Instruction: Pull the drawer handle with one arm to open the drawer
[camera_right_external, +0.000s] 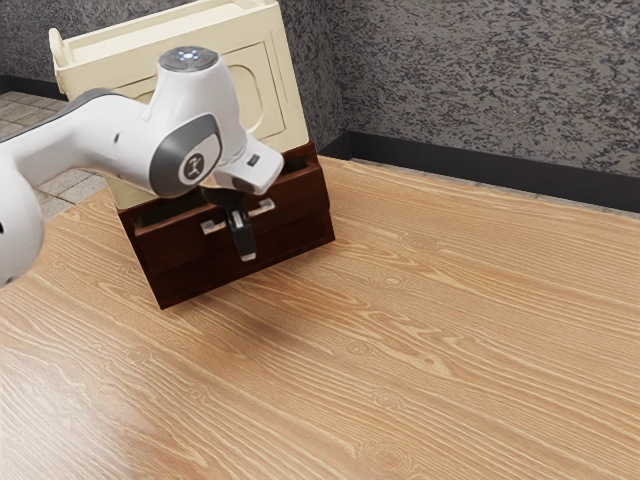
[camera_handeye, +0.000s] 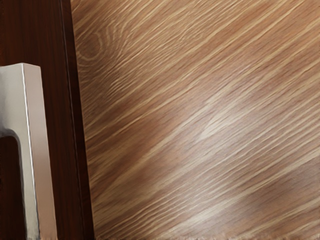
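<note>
My gripper (camera_right_external: 243, 247) points down at the dark brown drawer (camera_right_external: 190, 264), in front of the middle of its silver handle (camera_right_external: 265, 206). The hand hides the handle's middle; both ends show beside it. Whether the gripper is open or shut on the bar cannot be told. Dark hollow space shows behind the drawer front's upper edge, so the front stands out from the cream cabinet body (camera_right_external: 286, 105). In the wrist view, the handle (camera_handeye: 41, 150) runs close along the brown drawer front (camera_handeye: 52, 40).
The wood-grain table (camera_right_external: 430, 340) extends in front of the drawer and toward the exterior view's right. A dark textured wall (camera_right_external: 480, 90) rises beyond the table. My arm crosses in front of the cabinet from the exterior view's left.
</note>
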